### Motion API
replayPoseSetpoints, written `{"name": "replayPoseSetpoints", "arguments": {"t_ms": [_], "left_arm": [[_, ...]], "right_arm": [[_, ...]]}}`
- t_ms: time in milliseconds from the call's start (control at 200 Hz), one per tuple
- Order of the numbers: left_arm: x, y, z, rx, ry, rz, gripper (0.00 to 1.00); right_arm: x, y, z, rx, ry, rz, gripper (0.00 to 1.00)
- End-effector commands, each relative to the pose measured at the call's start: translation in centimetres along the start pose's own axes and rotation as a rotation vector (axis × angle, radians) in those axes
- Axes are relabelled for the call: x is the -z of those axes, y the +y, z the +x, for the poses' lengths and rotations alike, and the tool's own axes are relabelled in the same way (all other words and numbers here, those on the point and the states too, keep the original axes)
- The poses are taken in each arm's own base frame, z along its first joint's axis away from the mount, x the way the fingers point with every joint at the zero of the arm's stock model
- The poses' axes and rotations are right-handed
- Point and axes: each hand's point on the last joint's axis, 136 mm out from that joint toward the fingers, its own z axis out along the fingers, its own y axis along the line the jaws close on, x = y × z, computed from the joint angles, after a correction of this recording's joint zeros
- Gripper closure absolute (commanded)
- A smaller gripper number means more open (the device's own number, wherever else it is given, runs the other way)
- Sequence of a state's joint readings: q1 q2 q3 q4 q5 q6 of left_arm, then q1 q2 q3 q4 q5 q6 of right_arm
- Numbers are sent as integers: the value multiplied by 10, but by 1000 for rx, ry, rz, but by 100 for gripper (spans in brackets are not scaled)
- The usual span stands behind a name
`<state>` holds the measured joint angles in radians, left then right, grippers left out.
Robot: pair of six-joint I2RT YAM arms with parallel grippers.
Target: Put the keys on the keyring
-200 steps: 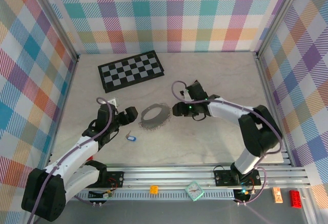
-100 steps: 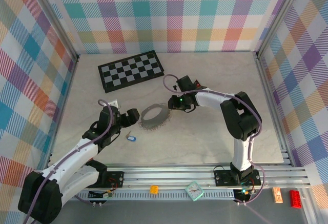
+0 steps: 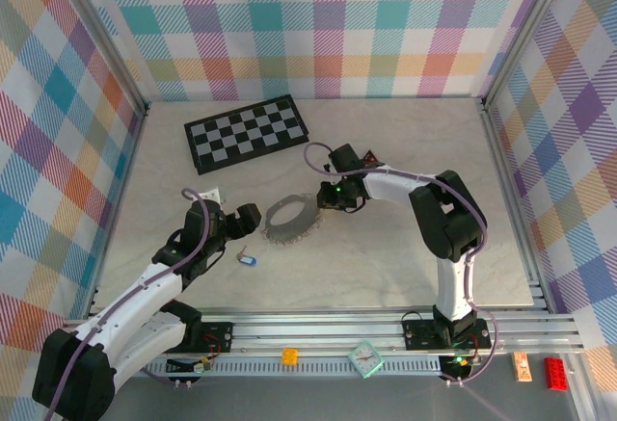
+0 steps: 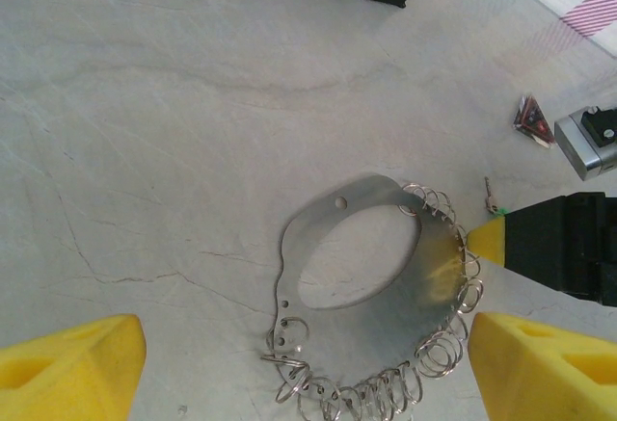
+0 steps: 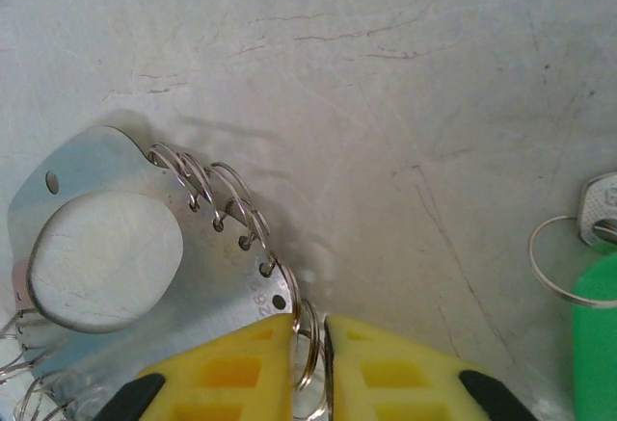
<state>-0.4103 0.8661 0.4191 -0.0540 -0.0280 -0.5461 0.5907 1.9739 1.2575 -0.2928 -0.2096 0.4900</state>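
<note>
Where the left arm reaches in from the near edge, the left tool [image 3: 246,217] stands wide open with nothing between its yellow fingers [image 4: 72,363], just left of the keyring. A little nearer the arm bases, the blue-headed key [image 3: 248,259] lies flat on the bench [image 3: 405,257] by itself. Toward the back wall sits the black-and-white checkerboard [image 3: 248,132]. Next along comes the keyring [image 4: 376,329], a flat silvery plate with a large hole in it and a row of small wire split rings strung along its edge. It lies on the bench between the two tools. At its right side the right tool [image 5: 308,323] has its yellow fingers drawn almost together, pinching one of those wire rings in the narrow slit between them. Close by that tool the green-headed key [image 5: 598,329] lies on the bench with a wire ring of its own through its metal end, apart from the keyring. A small dark, red-edged triangle [image 4: 533,118] lies nearby.
</note>
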Motion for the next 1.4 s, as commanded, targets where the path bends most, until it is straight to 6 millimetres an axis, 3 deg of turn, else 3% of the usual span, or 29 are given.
{"name": "replayPoseSetpoints", "arguments": {"t_ms": [0, 270, 620, 820, 1265, 1395], "left_arm": [[2, 3, 3, -22, 4, -11, 14], [2, 2, 2, -23, 2, -8, 14], [0, 1, 3, -27, 1, -3, 14], [-3, -1, 5, -34, 8, 9, 14], [1, 2, 10, -40, 1, -16, 17], [4, 2, 15, -74, 11, -22, 18]], "right_arm": [[2, 7, 4, -7, 9, -24, 87], [4, 8, 8, -23, 4, -42, 95], [28, -6, 20, -81, -71, 3, 100], [38, -5, 12, -72, -116, 17, 100], [5, 15, -27, 54, -70, -5, 100], [13, 17, -30, 85, -77, 7, 71]]}}
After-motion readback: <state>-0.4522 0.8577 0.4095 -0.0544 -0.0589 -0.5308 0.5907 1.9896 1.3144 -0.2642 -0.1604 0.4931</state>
